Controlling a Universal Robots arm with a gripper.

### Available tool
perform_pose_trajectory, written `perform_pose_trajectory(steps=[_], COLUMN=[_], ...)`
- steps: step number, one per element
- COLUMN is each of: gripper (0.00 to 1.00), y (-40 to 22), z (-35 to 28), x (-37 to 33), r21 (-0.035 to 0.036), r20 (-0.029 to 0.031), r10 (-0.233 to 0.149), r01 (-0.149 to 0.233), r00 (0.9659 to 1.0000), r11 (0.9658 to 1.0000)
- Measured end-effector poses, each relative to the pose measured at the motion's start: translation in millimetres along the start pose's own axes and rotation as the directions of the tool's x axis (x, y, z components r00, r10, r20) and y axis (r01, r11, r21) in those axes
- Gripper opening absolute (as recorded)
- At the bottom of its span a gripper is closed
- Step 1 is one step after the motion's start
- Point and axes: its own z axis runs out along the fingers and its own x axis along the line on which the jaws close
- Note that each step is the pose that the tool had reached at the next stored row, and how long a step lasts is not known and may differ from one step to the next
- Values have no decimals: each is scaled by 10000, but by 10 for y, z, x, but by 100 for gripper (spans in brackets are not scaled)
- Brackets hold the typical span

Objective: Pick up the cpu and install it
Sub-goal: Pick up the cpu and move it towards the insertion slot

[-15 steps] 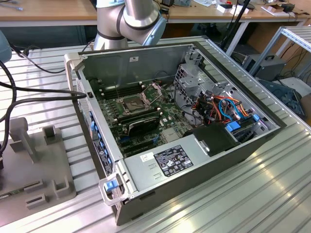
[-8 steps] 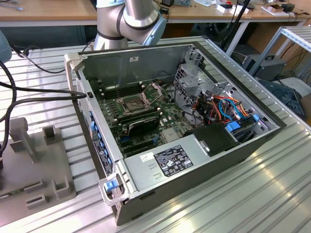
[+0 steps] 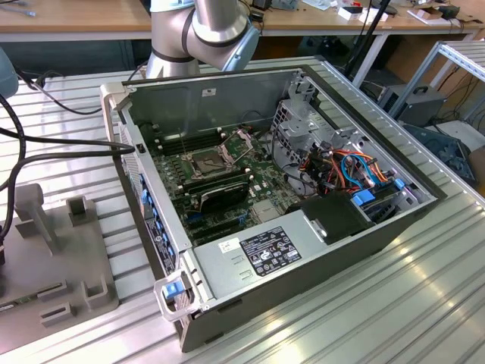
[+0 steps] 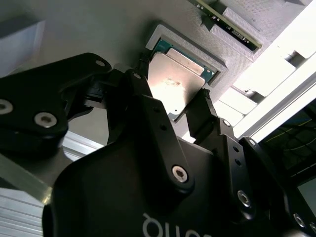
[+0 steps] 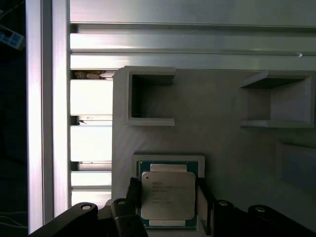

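Exterior view: the arm (image 3: 204, 26), with its smooth grey joints, rises behind an open metal computer case (image 3: 227, 91) lying on a ribbed aluminium table (image 3: 379, 303). Inside the case is a green board (image 3: 261, 178) with a square, metal-framed socket (image 3: 208, 161). A matte grey plate (image 3: 53, 250) with blocky raised pockets sits towards the exterior view's left.

Second wrist view: here's the black gripper (image 4: 173, 88), glossy and bolted. Its jaws are closed against two opposite edges of the cpu (image 4: 177, 79). The cpu is a flat square with a dull silver lid, and it lies in a shallow square pocket (image 4: 163, 34) with a grey rim.

First wrist view: the cpu (image 5: 168, 197) sits flat in its pocket (image 5: 168, 159) on the grey plate (image 5: 222, 123), a thin green border showing around the lid. The gripper (image 5: 168, 193) clasps it from both sides. Bright grooved aluminium rails (image 5: 173, 44) run alongside the plate.
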Motion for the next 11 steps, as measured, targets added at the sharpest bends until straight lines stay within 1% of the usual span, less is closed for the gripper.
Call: perform_pose_trajectory(steps=[11], gripper=[55], y=[0], z=[1], x=[0], r21=[0], r20=[0], r10=[-1], r01=[1], r00=[10000], r11=[10000])
